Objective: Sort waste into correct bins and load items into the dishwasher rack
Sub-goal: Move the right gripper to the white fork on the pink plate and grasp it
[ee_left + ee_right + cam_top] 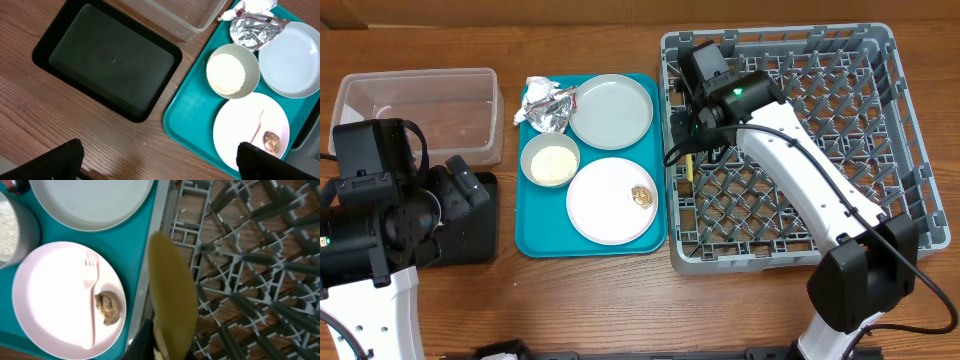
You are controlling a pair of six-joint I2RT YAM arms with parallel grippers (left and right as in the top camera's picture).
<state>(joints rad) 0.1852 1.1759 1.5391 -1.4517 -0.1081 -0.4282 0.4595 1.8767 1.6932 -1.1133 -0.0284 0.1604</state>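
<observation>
Wood-grain surface carries a teal tray in the middle, the big grey dishwasher rack to its right, and a clear tub and a black tray to its left.

The right tool is clamped together on the handle end of a yellow spoon. The spoon is therefore off the surface, held over the rack's left wall. Its broad bowl points away from the tool across the rim, with the teal tray just beside it on one side and the upright pegs on the other.

The spoon looks like thin plastic: light, fairly stiff, and smooth enough to swivel in a narrow pinch. A hold on the flat of the handle, as here, seems the right one. The grid floor has gaps, so a slim utensil let go from high up could land aslant or poke through; a low release among the pegs looks safer.

A pale fork lies flat on the whitish-pink plate beside the brown morsel. It is probably just as light, and awkward to lift.

The left tool hangs with its fingers wide apart, holding nothing, near the black tray and well apart from the spoon.
</observation>
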